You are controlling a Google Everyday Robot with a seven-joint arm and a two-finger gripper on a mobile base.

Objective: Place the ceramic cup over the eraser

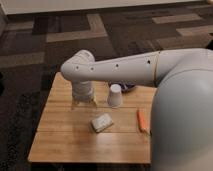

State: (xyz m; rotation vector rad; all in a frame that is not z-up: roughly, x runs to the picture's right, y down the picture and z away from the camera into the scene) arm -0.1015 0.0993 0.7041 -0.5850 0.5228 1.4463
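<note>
The ceramic cup (115, 95) is white and tapered, and stands on the wooden table (60, 145) near its back edge, narrower at the top. My gripper (84, 105) hangs from the white arm just left of the cup, pointing down at the tabletop. Its fingers are spread open with nothing between them, and a small gap separates it from the cup. The eraser is in plain view.
A dark blue bowl (128, 88) sits right behind the cup, partly covered by my arm. The eraser, a pale whitish-grey flat block (101, 122), lies in front of the gripper. An orange stick (142, 120) lies to the right. My body blocks the right side. Carpet surrounds the table.
</note>
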